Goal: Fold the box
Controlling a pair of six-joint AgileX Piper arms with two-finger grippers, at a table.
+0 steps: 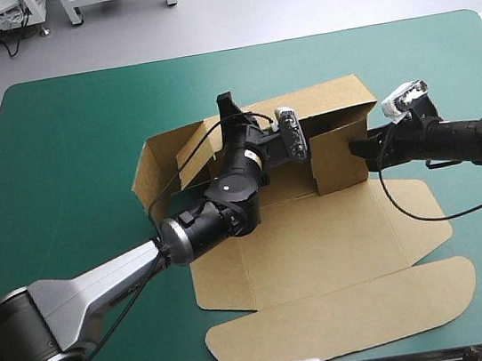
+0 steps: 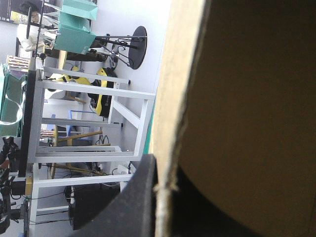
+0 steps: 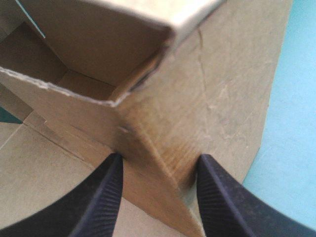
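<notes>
Brown box (image 1: 320, 232) sits mid-table on the teal-green cover (image 1: 66, 151), far walls raised and lid (image 1: 349, 313) lying flat toward the near edge. The left gripper (image 1: 234, 120) reaches over the tray and pinches a raised wall, the board's edge running tight against one black finger (image 2: 131, 202). The right gripper (image 3: 160, 163) is partly open, fingers straddling the right-hand wall's corner.

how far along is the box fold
Done: the box has back and side walls up. In hand: left gripper pinches a raised flap; right gripper, open, straddles the right wall. Left: tucking the walls; the lid lies flat.
</notes>
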